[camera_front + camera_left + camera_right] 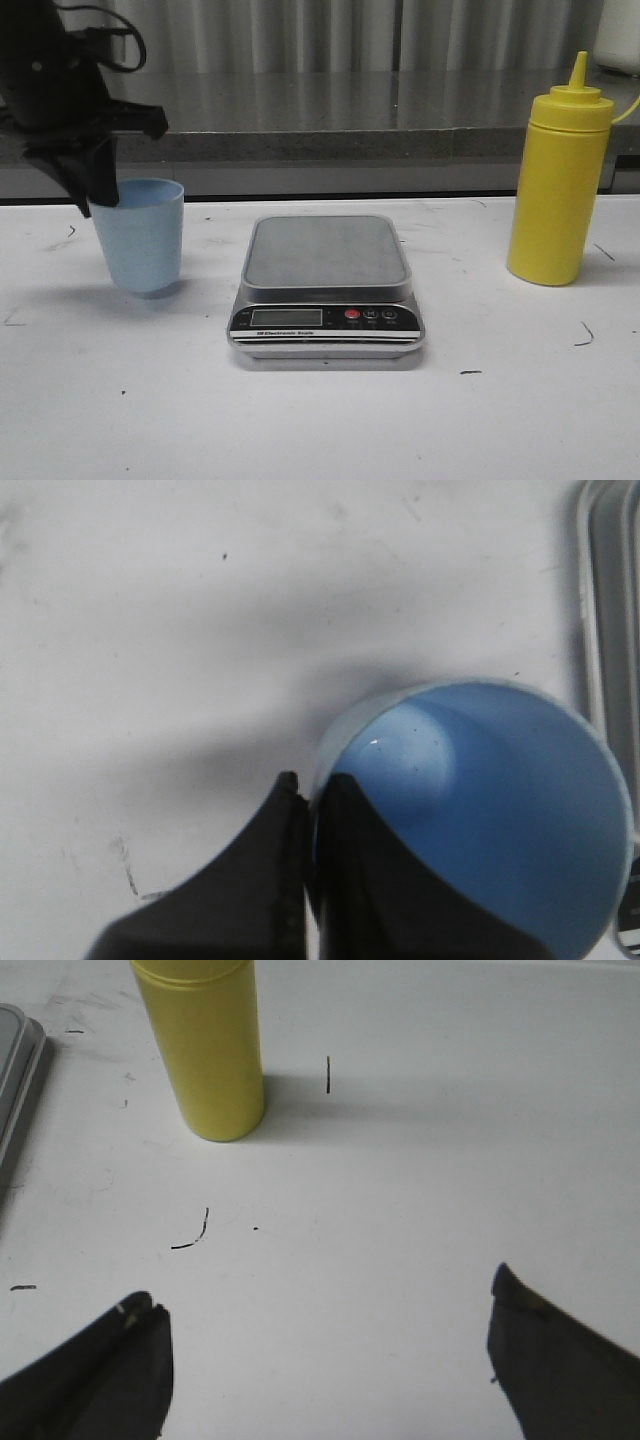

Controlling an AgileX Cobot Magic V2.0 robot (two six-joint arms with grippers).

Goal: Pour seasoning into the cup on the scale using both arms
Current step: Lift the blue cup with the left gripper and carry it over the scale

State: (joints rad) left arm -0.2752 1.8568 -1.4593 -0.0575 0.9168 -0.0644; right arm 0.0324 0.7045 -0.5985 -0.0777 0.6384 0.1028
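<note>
Quick count from my side: one yellow seasoning bottle, one pale blue cup, one silver scale with one red button, all on one white bench. I had two claws, left claw and right claw.

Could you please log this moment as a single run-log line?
left gripper: shut on cup rim, cup left of scale | right gripper: open, short of bottle | scale platform: bare

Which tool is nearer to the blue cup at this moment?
Left. The left tool is shut on the cup's rim, one finger inside and one outside. The right tool is open near the yellow bottle, across the scale from the cup.
</note>
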